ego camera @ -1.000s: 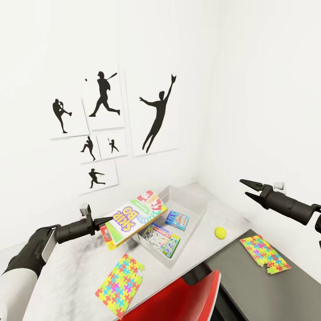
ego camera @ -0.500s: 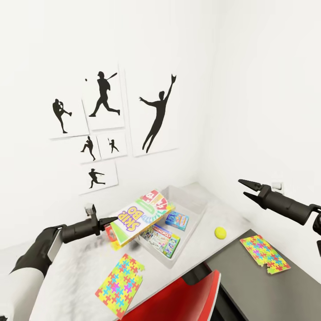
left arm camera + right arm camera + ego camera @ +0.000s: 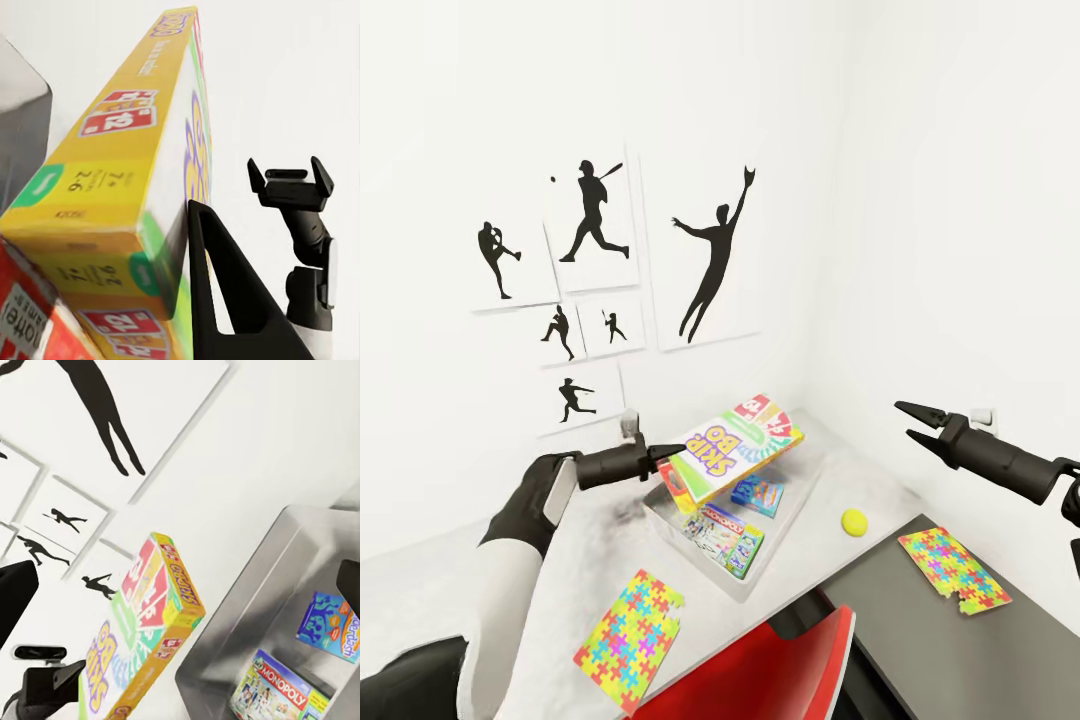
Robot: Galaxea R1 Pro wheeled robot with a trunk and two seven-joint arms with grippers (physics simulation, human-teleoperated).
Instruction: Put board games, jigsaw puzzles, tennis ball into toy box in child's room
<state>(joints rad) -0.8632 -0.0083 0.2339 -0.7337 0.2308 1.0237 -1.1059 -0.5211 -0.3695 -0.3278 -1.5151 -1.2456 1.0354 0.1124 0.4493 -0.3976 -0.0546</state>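
At six o'clock a puzzle (image 3: 630,640) lies on the table (image 3: 560,560). Beyond, the left gripper (image 3: 668,452) pinches a yellow game box (image 3: 732,447) above the bin (image 3: 797,498). At three o'clock, the right gripper (image 3: 912,419) hangs spread.

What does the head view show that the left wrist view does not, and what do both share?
Head view alone: the toy box with two board games inside, the tennis ball, two jigsaw puzzles and the open right pincer. Left wrist view alone: the box's narrow yellow edge with printed cards, seen close. Both share the Skip-Bo box held in the left pincer.
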